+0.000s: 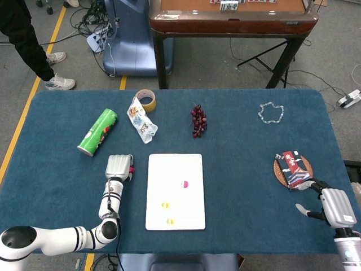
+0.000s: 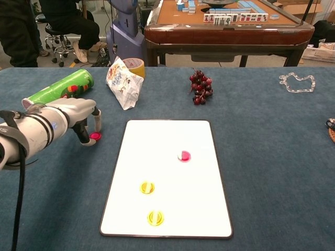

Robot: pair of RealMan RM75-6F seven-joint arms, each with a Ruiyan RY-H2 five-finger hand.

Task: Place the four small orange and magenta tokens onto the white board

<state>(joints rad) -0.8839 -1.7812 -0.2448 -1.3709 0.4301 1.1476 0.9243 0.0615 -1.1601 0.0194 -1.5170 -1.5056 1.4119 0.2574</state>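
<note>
My left hand (image 2: 73, 117) sits on the worktop (image 2: 272, 157) just left of the white board (image 2: 166, 178), fingertips (image 2: 97, 123) pointing down around a magenta token (image 2: 95, 136) lying on the cloth; I cannot tell whether I grip it. Another magenta token (image 2: 183, 156) and two orange tokens (image 2: 147, 187) lie on the board. My right hand (image 1: 333, 206) rests open near the worktop's right edge, holding nothing.

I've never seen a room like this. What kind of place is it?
Probably a robot lab or testing room: loose cables on the floor, a mahjong table behind, and odd test items like grapes on the blue table.
</note>
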